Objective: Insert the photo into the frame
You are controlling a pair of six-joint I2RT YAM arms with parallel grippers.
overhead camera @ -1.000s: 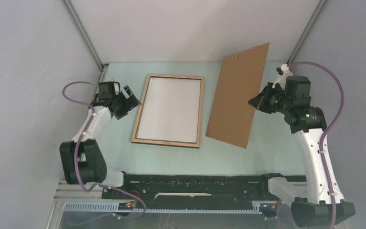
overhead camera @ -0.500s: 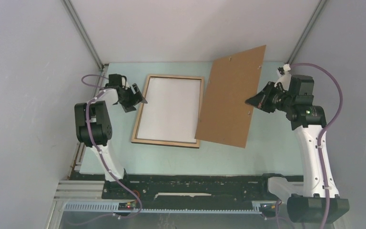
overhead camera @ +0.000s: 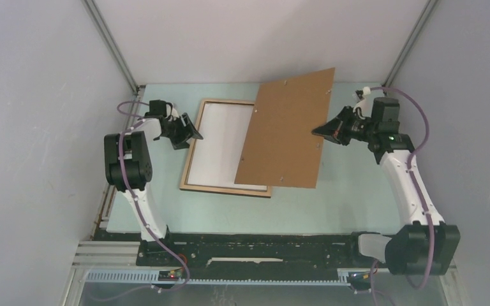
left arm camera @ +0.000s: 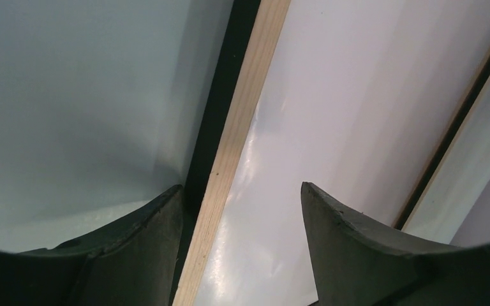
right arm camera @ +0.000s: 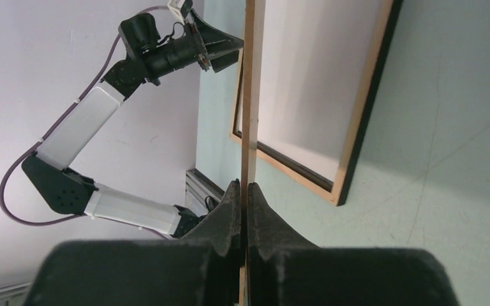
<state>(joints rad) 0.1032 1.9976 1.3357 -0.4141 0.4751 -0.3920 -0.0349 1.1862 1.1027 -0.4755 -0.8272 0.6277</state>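
Observation:
The frame (overhead camera: 212, 187) lies back-up on the table, light wood rim showing, with a white sheet (overhead camera: 220, 140) inside it. No dark landscape side of the photo shows. My right gripper (overhead camera: 317, 132) is shut on the right edge of the plain brown backing board (overhead camera: 284, 131) and holds it tilted above the frame's right part. In the right wrist view the board's edge (right arm camera: 252, 76) runs up from the closed right gripper (right arm camera: 244, 185), with the frame (right arm camera: 363, 108) below. My left gripper (overhead camera: 194, 135) is open; in the left wrist view (left arm camera: 241, 188) it straddles the frame's left rim (left arm camera: 249, 76).
The pale green table top (overhead camera: 357, 197) is walled in by grey panels at the back and both sides. A black rail (overhead camera: 261, 245) with the arm bases runs along the near edge. My left arm (right arm camera: 102, 121) shows in the right wrist view.
My right gripper has carried the backing board left, from beside the frame to over its right part. My left gripper has moved right, to the frame's left rim.

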